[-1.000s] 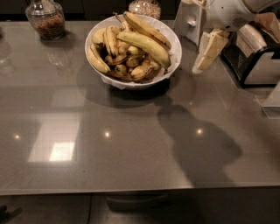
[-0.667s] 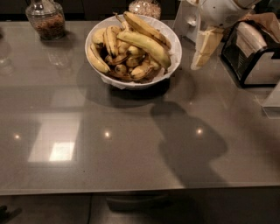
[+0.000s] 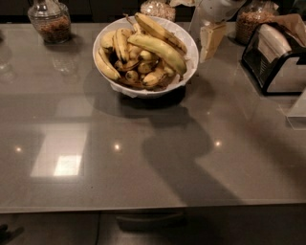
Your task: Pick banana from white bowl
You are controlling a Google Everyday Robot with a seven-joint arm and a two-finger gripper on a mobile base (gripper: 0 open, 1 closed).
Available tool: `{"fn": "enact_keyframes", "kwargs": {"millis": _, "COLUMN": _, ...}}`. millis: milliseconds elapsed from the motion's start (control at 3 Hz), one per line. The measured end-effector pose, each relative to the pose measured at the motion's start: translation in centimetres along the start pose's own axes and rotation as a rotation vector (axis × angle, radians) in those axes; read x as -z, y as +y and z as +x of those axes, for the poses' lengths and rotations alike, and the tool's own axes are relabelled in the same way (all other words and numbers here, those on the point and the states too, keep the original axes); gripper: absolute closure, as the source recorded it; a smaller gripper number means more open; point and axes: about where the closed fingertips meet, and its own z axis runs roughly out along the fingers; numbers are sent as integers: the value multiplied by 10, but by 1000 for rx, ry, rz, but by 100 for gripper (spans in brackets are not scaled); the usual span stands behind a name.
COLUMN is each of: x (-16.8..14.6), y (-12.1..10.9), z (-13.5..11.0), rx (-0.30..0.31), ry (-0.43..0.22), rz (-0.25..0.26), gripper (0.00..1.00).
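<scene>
A big white bowl (image 3: 143,92) sits on the grey bench (image 3: 143,162), near the far edge. It is full of bananas. The banana (image 3: 155,29) to pick is long, almost straight and dull yellow with brown spots. It lies on top of the pile, at the back of the bowl, and slants down to the right. Just in front of it lies a smooth, curved yellow-green banana (image 3: 160,50) that is about as long. Small stubby bananas (image 3: 138,72) fill the bowl under them, and more long ones lean on the left side.

The pincer (image 3: 209,45) hangs down just beside the right rim of the bowl, not over the fruit. It is pale cream and points down at the bench. It holds nothing. I cannot tell if it is spread or pressed together.

A glass jar (image 3: 49,21) with brown bits stands at the far left. Another jar (image 3: 158,8) stands behind the bowl, and a third jar (image 3: 258,19) is at the far right. A black and silver box (image 3: 279,62) sits on the right side of the bench.
</scene>
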Motion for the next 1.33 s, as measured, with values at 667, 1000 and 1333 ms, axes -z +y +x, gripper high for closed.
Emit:
{"fn": "enact_keyframes", "kwargs": {"millis": 667, "x": -30, "y": -11, "z": 15, "rx": 65, "ry": 15, "rz": -61, "gripper": 25}}
{"fn": "enact_keyframes", "kwargs": {"millis": 1000, "x": -44, "y": -13, "z": 20, "rx": 33, "ry": -23, "rz": -77, "gripper": 25}}
{"fn": "enact_keyframes", "kwargs": {"millis": 1333, "x": -55, "y": -14, "z": 20, "rx": -23, "ry": -73, "rz": -94, "gripper": 25}}
